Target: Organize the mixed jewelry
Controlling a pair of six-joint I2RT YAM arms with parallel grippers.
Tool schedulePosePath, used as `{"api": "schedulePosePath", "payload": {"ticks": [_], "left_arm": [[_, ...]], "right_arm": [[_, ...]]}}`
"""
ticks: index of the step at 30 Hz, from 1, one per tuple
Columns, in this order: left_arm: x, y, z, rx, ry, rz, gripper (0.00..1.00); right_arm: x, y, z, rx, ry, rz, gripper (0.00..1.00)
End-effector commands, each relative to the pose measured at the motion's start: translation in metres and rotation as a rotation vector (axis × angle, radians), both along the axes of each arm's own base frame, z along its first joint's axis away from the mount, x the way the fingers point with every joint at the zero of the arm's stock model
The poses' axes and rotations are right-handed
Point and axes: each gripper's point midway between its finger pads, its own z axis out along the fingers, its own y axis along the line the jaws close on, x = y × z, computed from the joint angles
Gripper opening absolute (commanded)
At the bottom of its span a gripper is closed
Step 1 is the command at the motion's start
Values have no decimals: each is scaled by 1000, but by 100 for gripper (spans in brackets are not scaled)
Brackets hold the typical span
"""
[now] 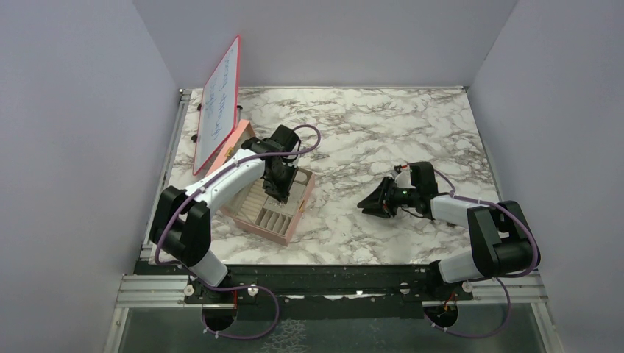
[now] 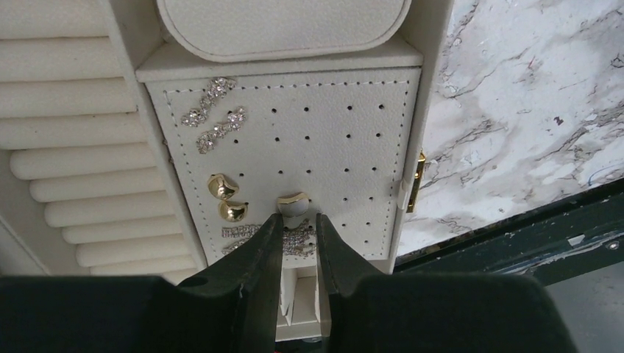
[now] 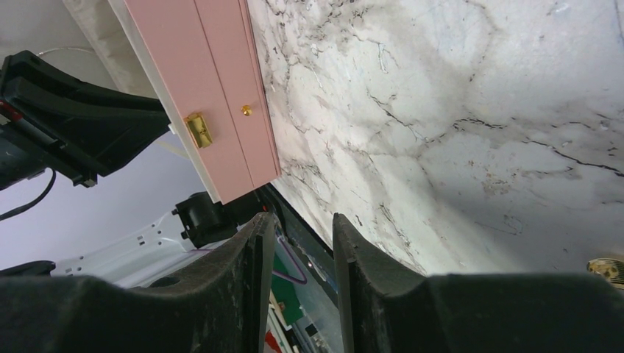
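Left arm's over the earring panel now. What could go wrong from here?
The left gripper has a gold stud at its fingertips, close to a sparkly piece showing between the fingers; a sideways slip may knock that or the two neighbouring studs loose. A gold piece lies on the marble table at the edge of the right wrist view; the partly closed right gripper may sweep it away unseen.
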Motion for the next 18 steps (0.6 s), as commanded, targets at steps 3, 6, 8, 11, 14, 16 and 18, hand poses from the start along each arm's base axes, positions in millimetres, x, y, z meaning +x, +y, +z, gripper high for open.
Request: {"api": "schedulePosePath", "payload": {"ticks": [3,6,8,11,14,16,18], "left_arm": [[-9,-1,9,-46,-9,4,25],[-6,1,15,-44,-34,14,28],[-3,-1,21,-54,-53,18,31],[4,-3,31,-67,-86,19,34],[10,-6,41,-81,-120,24,39],[13,-7,46,-92,-141,28,41],[16,-9,51,-110,-165,36,44]], "right_arm": [[1,0,0,5,-13,2,39],[2,1,1,8,-15,3,39],[3,2,4,12,-20,5,39],[6,2,8,14,-32,6,39],[9,2,11,11,-40,9,39],[12,2,14,-2,-55,13,39],[16,-1,14,-33,-70,7,39]]}}
